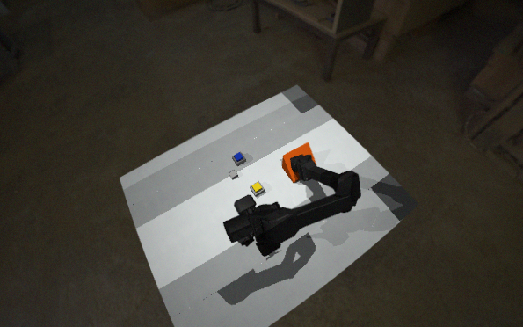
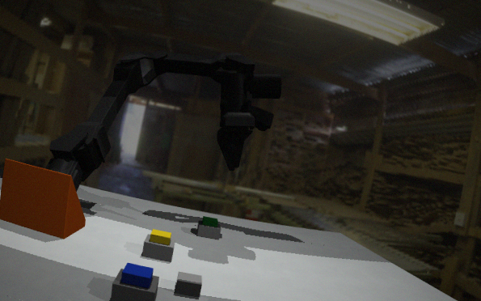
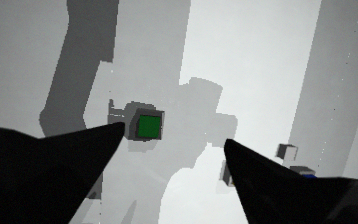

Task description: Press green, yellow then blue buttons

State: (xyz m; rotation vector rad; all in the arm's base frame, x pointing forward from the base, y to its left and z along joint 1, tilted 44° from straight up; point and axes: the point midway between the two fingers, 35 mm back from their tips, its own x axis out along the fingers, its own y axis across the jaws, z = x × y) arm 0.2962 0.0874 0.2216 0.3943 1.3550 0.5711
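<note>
From where I stood, the black arm (image 1: 318,213) (image 2: 108,115) reached out over the pale table (image 1: 182,242) (image 2: 317,275) (image 3: 245,50), its gripper (image 1: 257,229) (image 2: 233,167) (image 3: 175,136) pointing down and held well above the surface. The fingers stood wide apart, with nothing between them.

The green button (image 2: 210,222) (image 3: 149,126) sat on its dark grey housing on the tabletop. Seen from the wrist, it showed between the two fingertips, nearer the one on the picture's left side, and nothing was touching it. From overhead, the arm and gripper hid it.

The yellow button (image 1: 257,187) (image 2: 161,237) (image 3: 226,175) stood in a housing of its own, between the green and the blue ones in the exterior view; at the wrist, a finger covered most of it. The blue button (image 1: 238,156) (image 2: 137,275) (image 3: 308,176) lay farther across, also partly behind that finger in the wrist view. All three caps stood up from their housings in the exterior view.

Near the blue button rested a small grey block (image 1: 233,175) (image 2: 188,285) (image 3: 287,152), apart from it. An orange wedge (image 1: 293,154) (image 2: 34,196) stood upright near the arm's lower end. Patches of shadow crossed the tabletop, and a long light (image 2: 361,18) glowed overhead.
</note>
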